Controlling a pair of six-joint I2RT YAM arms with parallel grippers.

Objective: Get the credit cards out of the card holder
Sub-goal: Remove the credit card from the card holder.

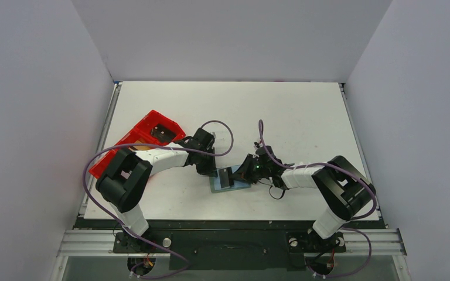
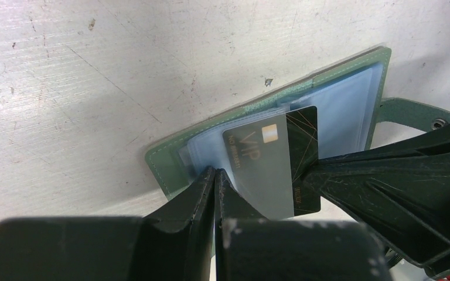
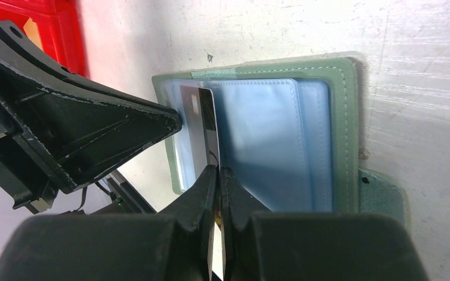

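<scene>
My right gripper [image 3: 218,170] clenched the dark card [image 2: 302,146] while my closed left gripper [image 2: 215,171] pressed on the card holder [image 2: 167,164], so I judged a straight, flat pull best.

- A long red tray [image 1: 145,122] is pictured angled at the left edge of the worktop [image 1: 293,111], a dark object [image 1: 164,132] lying in its far end.
- The white worktop is seen scuffed and scratched, enclosed on three sides by plain walls [image 1: 228,35].
</scene>
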